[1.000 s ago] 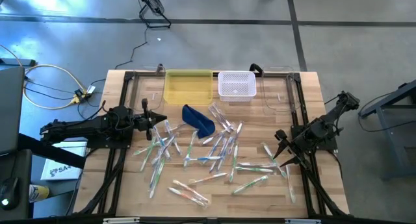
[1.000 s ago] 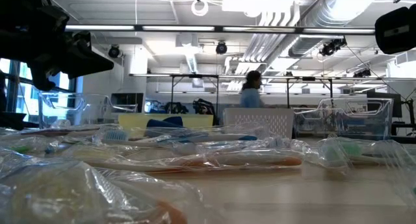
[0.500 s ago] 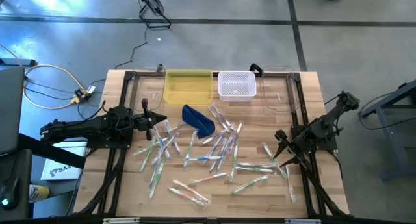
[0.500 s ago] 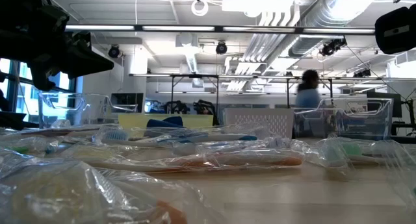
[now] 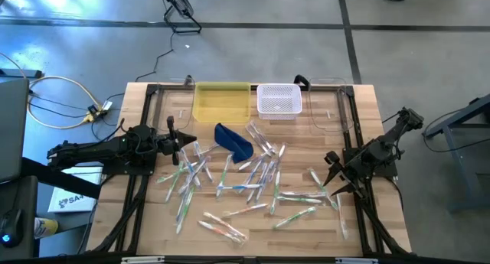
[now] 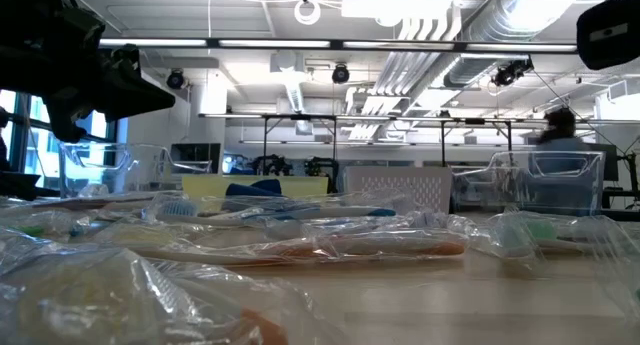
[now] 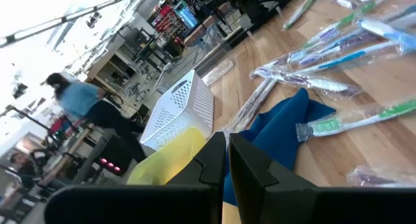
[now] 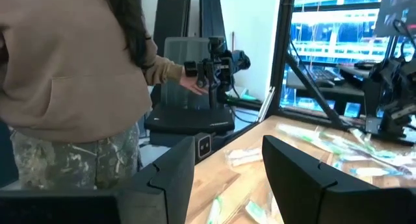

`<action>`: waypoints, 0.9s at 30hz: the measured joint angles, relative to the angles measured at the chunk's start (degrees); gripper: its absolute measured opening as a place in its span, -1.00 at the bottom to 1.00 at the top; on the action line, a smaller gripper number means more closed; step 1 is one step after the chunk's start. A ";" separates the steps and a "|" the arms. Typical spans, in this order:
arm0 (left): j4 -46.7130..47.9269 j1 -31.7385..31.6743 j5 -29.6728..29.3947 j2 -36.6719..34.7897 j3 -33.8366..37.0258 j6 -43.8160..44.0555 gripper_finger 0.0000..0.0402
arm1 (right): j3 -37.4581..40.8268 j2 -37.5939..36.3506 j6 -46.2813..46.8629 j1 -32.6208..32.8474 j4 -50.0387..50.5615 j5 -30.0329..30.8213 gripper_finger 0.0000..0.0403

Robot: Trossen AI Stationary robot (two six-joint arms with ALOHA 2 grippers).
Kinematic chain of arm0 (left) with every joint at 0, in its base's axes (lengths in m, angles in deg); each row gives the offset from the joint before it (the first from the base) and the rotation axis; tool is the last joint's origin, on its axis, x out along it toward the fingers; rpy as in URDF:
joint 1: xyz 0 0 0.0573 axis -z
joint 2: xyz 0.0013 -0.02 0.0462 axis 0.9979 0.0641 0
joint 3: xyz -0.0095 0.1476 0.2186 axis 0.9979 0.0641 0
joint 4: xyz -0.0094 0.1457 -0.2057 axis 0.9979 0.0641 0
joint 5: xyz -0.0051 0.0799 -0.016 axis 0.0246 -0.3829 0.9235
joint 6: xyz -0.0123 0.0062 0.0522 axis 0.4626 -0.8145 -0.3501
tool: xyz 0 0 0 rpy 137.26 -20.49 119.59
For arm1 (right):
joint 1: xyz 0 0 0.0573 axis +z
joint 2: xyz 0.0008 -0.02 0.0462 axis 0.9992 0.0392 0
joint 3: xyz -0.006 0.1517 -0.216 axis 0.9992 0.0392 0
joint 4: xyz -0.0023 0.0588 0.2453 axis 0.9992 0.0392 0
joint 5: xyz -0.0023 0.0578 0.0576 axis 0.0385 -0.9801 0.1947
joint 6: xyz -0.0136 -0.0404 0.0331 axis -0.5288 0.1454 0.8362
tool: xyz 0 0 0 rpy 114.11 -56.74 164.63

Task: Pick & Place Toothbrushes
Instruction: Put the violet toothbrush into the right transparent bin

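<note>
Several toothbrushes, thin white and clear sticks with green, blue, pink or orange accents, many in clear wrappers, lie scattered flat on the wooden table. They also show in the low view and the left wrist view. My left gripper is shut and hovers at the left edge of the pile, holding nothing. My right gripper is open and hovers at the right edge of the pile, above a few toothbrushes.
A dark blue pouch lies among the toothbrushes, near the far side. A yellow bin, a white basket and two clear bins line the far edge. A person in a beige top stands at the near side of the table.
Both arms and the toothbrushes have kept still. In the low view, a person in the room behind the table has walked toward the right.
</note>
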 joint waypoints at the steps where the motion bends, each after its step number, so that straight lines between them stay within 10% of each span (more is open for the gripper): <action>1: 0.00 0.00 0.00 -0.01 0.00 -0.53 -0.91 | 0.00 0.00 0.34 0.02 0.04 0.00 -0.14; 27: 0.00 0.00 2.86 -0.01 0.00 10.06 -0.91 | 0.00 0.00 5.40 0.02 -1.39 -0.22 -0.14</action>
